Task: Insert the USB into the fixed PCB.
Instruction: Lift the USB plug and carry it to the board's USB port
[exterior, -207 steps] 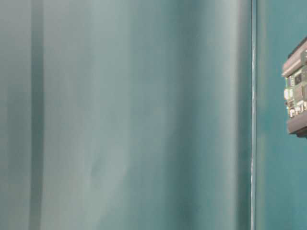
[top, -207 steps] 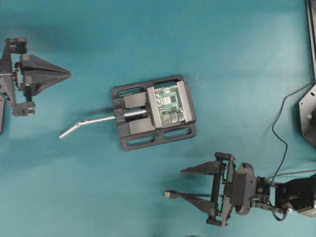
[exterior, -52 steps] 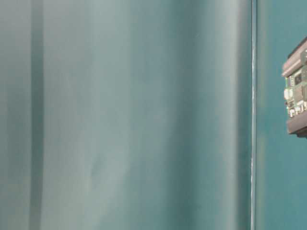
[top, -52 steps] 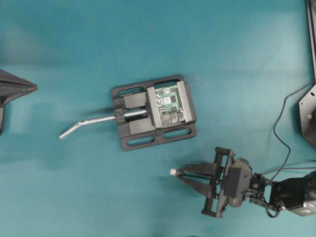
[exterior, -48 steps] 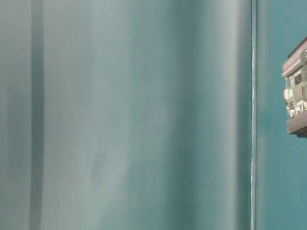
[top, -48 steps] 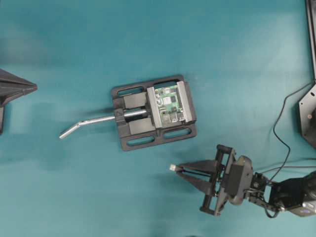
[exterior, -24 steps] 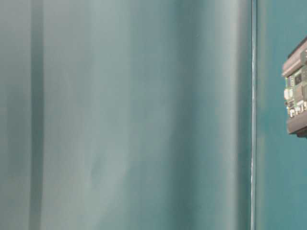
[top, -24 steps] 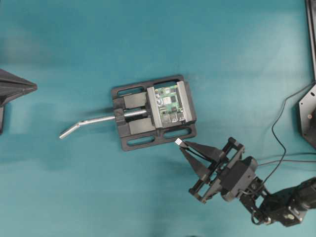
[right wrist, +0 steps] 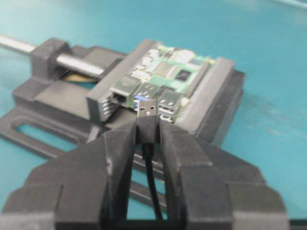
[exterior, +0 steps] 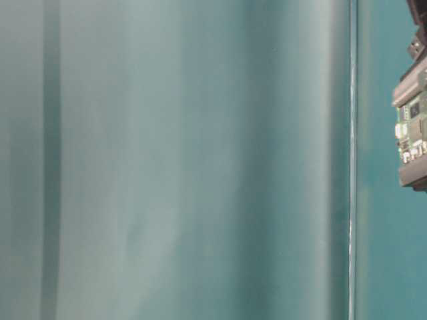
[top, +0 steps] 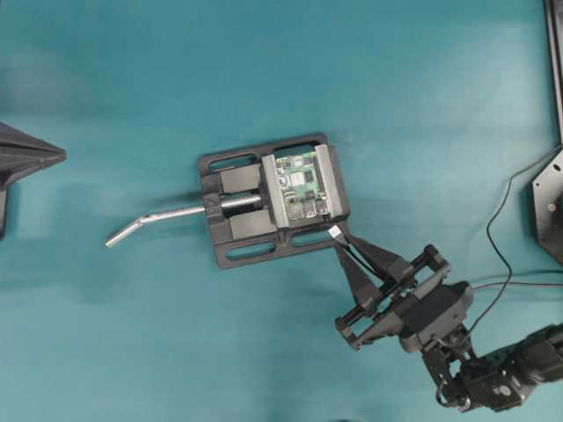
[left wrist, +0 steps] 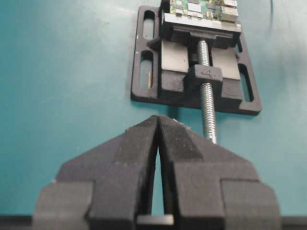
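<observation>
A teal counter (top: pixel 422 105) is carrying a black vise (top: pixel 273 200) near its middle, which is clamping the PCB (top: pixel 302 186) flat between grey faces, ports facing the right gripper (top: pixel 339 239). That gripper's jaws are pinching the USB (right wrist: pixel 147 109) by its dark body, silver tip pointing forward, cable (right wrist: pixel 152 182) trailing back between the fingers. In the right wrist view the plug is sitting just in front of the row of silver ports, close but apparently not yet inside. The left gripper (left wrist: pixel 158 125) is resting well apart at the counter's far left, jaws pressed together on nothing. The likely trouble is misalignment: the plug seems slightly off the port's axis, so a push could catch its tip on the port's rim or the vise face, twisting it in the grip. A flipped plug would also jam; its orientation cannot be told. The vise handle (top: pixel 158 220) is pointing away, blocking nothing, and the approach looks clear.
</observation>
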`<state>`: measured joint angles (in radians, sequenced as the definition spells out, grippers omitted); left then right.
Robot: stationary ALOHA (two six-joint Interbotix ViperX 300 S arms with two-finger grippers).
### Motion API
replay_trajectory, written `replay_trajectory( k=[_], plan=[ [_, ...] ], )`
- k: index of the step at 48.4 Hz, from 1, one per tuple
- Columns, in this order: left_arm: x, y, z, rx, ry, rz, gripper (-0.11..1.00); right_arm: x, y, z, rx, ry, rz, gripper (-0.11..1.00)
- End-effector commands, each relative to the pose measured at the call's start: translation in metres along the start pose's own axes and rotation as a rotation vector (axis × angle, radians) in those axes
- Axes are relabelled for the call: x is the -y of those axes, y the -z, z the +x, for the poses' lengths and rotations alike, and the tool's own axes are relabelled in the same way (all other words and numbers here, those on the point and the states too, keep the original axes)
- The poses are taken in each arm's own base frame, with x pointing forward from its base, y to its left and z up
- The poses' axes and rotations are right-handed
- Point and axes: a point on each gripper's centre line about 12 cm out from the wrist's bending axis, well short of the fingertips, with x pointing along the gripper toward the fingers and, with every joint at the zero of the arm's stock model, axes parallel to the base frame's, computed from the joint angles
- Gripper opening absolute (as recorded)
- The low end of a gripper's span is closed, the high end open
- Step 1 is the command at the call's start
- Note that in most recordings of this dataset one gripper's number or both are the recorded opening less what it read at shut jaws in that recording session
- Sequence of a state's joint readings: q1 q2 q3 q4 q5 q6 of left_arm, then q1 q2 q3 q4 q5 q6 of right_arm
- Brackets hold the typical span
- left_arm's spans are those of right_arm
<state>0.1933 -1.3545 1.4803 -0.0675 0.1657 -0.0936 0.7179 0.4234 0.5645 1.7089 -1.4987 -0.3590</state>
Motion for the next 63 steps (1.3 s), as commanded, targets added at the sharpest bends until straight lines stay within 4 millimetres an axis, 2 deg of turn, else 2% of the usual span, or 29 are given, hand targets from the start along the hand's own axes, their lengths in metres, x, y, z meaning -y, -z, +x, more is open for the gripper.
replay_trajectory(
  k=[1,10,17,29,47,63],
  plan=[
    [0.001,-0.011,-0.001,0.025,0.0,-0.004,0.0,-0.007,-0.007,0.001,0.002,0.019,0.049,0.18],
    [0.001,-0.011,-0.001,0.025,0.0,-0.004,0.0,-0.014,0.003,0.0,-0.026,0.1,0.085,0.18],
    [0.001,-0.011,-0.001,0.025,0.0,-0.004,0.0,-0.02,0.011,-0.001,0.032,0.163,0.09,0.18],
    [0.001,-0.011,-0.001,0.025,0.0,-0.002,0.0,-0.037,0.025,-0.002,0.019,0.336,0.168,0.18],
    [0.001,-0.011,-0.001,0.025,0.0,-0.002,0.0,-0.049,0.015,0.024,0.048,0.384,0.233,0.18],
    [0.001,-0.011,-0.001,0.025,0.0,-0.004,0.0,-0.05,0.023,0.024,0.079,0.371,0.23,0.18]
  ],
)
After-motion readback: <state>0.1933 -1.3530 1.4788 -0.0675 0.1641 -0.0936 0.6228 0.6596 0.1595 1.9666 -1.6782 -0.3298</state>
